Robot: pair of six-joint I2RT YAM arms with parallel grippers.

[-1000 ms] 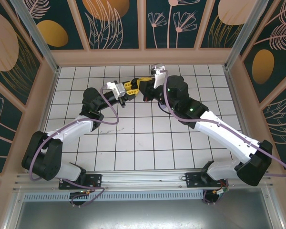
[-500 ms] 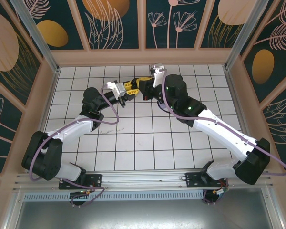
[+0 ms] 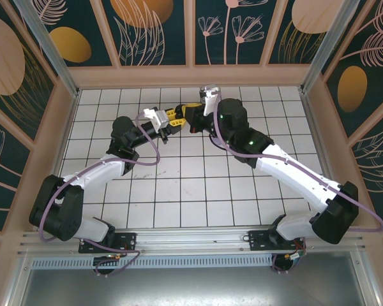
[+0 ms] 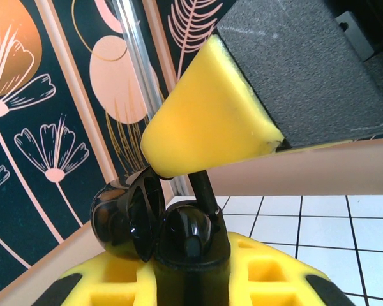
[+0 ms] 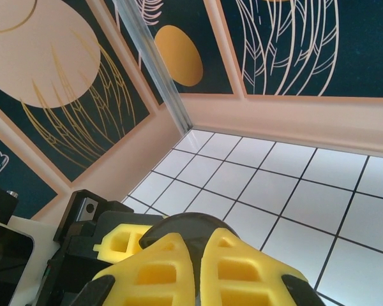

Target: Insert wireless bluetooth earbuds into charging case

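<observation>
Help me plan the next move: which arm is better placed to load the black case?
Right, likely: left gripper is shut on the black case, and right gripper sits shut beside it.

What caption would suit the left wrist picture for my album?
Left gripper clamped on a glossy black case, the shut right gripper pointing down at it from above, flowered wall behind.

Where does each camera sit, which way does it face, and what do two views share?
Top view: above and behind the arms, looking down at the tiled table; both arms show, left hand beside right hand.
Left wrist: on the left arm, facing the patterned wall; its yellow fingers hold a black case.
Right wrist: on the right arm, facing the wall's corner; its yellow fingers shut.
Shared: both wrist views show that wall.
</observation>
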